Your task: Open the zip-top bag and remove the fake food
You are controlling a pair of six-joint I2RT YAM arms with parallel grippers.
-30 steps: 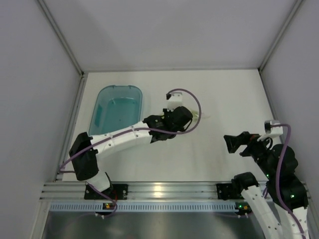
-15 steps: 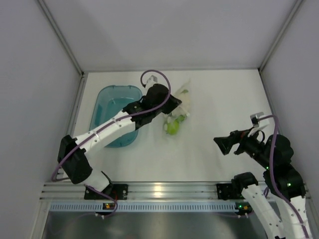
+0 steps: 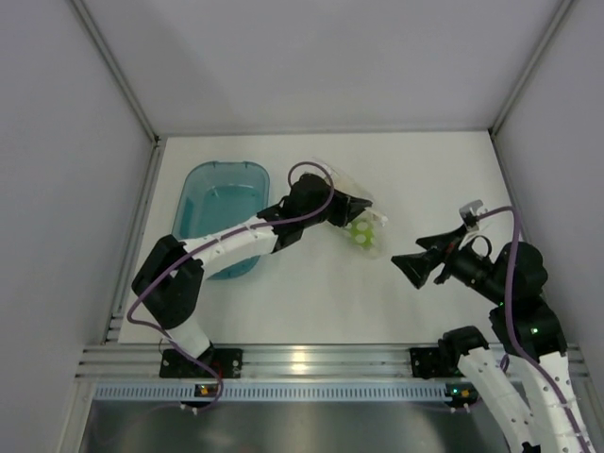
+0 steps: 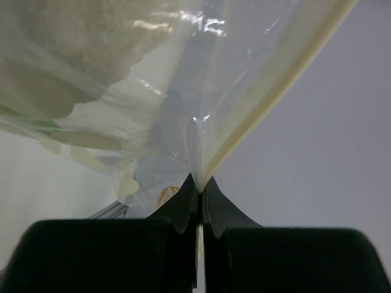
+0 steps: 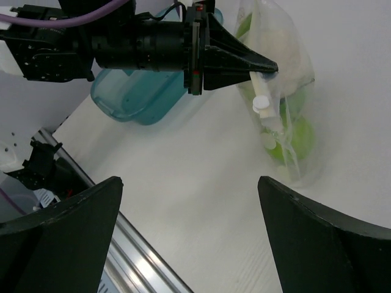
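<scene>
Opening step: zip-top bag [image 5: 286, 85], fake food [image 5: 300, 139] inside, pinched by left tool [image 5: 270, 67]; right tool [image 3: 408, 257] wide, empty. Next, likely: grip opposite lip.

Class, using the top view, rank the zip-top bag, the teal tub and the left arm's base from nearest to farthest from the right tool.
1. The zip-top bag, just left of the right tool.
2. The teal tub, back left.
3. The left arm's base, near-left edge.

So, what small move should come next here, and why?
Probably bring the open right end effector in toward the zip-top bag. The left end effector pinches one edge of it, the fake food sits inside, and the right one hangs well apart.
</scene>
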